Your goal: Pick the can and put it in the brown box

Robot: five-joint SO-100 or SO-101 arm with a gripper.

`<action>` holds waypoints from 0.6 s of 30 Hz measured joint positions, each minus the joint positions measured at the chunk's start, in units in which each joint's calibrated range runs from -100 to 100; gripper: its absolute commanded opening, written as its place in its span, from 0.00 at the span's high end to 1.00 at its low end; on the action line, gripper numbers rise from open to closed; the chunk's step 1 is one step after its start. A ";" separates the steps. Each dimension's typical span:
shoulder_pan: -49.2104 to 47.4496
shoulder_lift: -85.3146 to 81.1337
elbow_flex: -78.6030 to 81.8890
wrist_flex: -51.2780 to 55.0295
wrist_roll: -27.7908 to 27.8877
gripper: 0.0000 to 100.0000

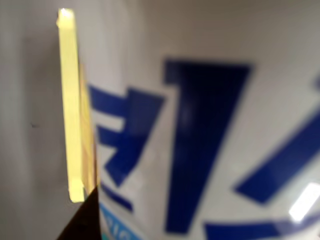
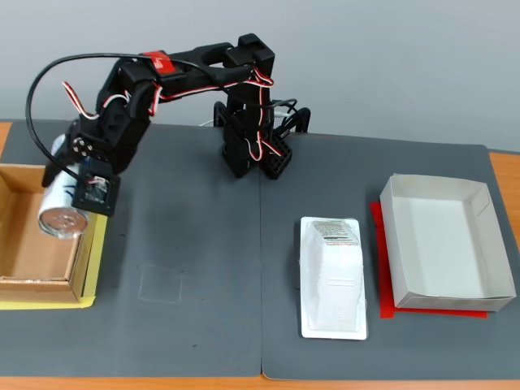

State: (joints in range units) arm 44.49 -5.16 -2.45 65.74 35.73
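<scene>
In the fixed view my gripper (image 2: pixel 67 193) is shut on the can (image 2: pixel 63 214) at the far left. The white can lies on its side in the air, its silver end facing the camera. It hangs over the right part of the brown box (image 2: pixel 41 283), just above the box's right wall. The wrist view is filled by the can (image 1: pixel 215 125), blurred, with large blue lettering on white. One black finger (image 1: pixel 71 110) lies against the can's left side; the other finger is hidden.
The brown box sits on a yellow sheet (image 2: pixel 49 303) at the mat's left edge. A white plastic tray-shaped package (image 2: pixel 331 276) lies right of centre. A white open box (image 2: pixel 443 236) on a red sheet stands at the right. The arm's base (image 2: pixel 252 146) is at the back.
</scene>
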 measured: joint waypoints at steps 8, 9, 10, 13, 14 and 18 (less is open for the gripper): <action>2.00 7.52 -7.98 0.00 1.76 0.94; 2.07 9.38 -9.79 0.00 1.76 0.94; 2.22 11.16 -11.42 0.00 1.76 0.94; 2.44 16.48 -16.23 0.00 1.71 0.94; 2.44 18.09 -17.59 0.00 1.66 0.94; 2.22 23.67 -22.94 0.00 1.66 0.94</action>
State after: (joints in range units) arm 46.71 18.51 -25.39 65.74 37.39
